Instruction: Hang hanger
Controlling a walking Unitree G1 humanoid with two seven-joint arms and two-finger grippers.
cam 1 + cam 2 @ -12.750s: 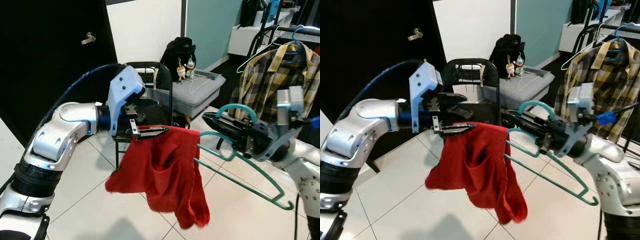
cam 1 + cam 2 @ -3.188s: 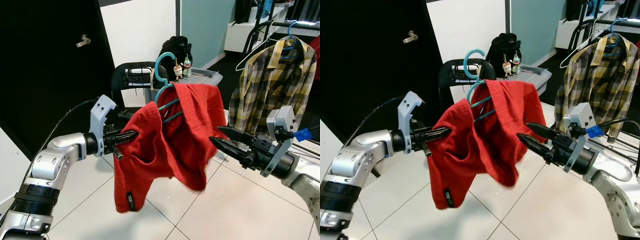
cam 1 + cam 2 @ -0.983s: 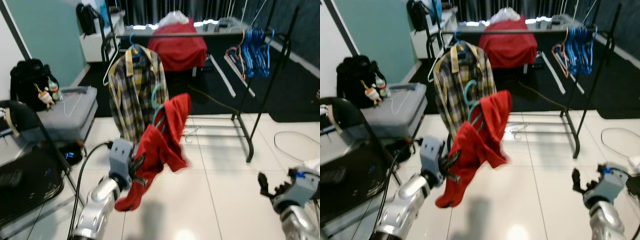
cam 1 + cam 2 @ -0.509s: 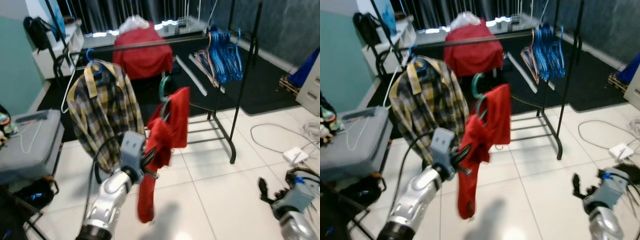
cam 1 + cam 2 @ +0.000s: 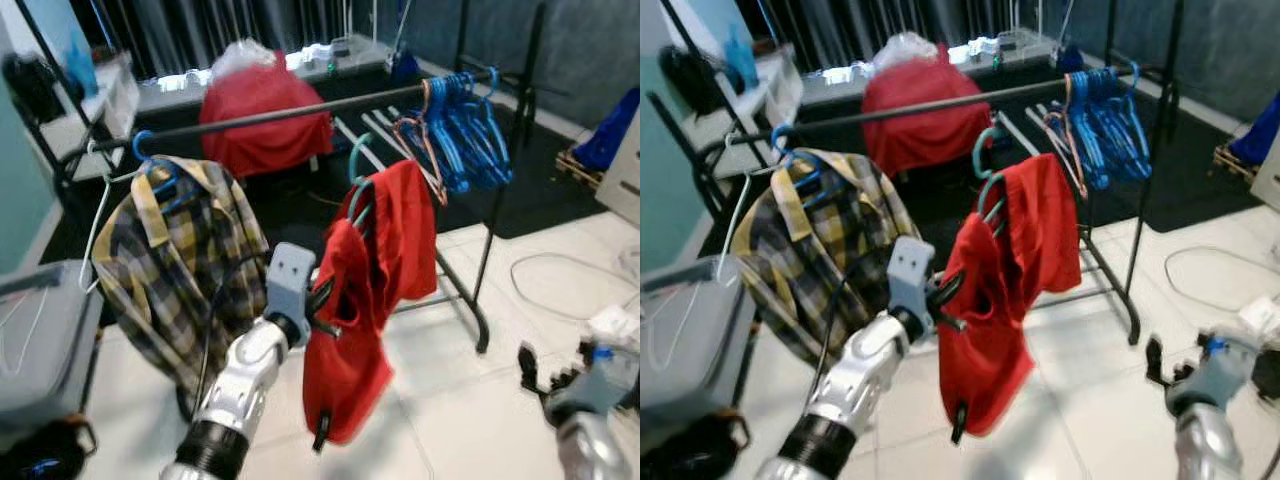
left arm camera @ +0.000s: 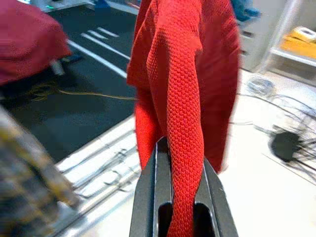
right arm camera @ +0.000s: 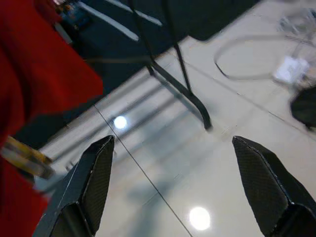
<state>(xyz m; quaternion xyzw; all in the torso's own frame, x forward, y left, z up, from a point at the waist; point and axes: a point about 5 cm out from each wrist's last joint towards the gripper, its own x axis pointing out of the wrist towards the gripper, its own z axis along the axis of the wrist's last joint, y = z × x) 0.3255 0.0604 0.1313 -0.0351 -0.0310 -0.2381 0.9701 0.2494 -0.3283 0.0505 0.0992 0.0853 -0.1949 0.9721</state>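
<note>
A red garment (image 5: 365,290) is draped on a teal hanger (image 5: 357,170). My left gripper (image 5: 322,306) holds it up by the cloth. In the left wrist view the two black fingers (image 6: 143,197) are shut on a fold of the red fabric (image 6: 182,98). The hanger's hook stands just below and in front of the black rail (image 5: 300,108) of the clothes rack, apart from it. My right gripper (image 7: 173,148) is low at the right (image 5: 527,364), open, with bare floor between its fingers.
A plaid shirt (image 5: 170,250) hangs on the rail's left part. A bunch of blue hangers (image 5: 465,120) hangs at its right end. A red cloth (image 5: 262,115) lies on the bench behind. A grey case (image 5: 35,320) is at the left. Cables (image 5: 560,285) lie on the tiles.
The camera has turned and come closer, so the rack looks larger. The left gripper still holds the red garment, now nearer the rail. The right gripper stays low and open.
</note>
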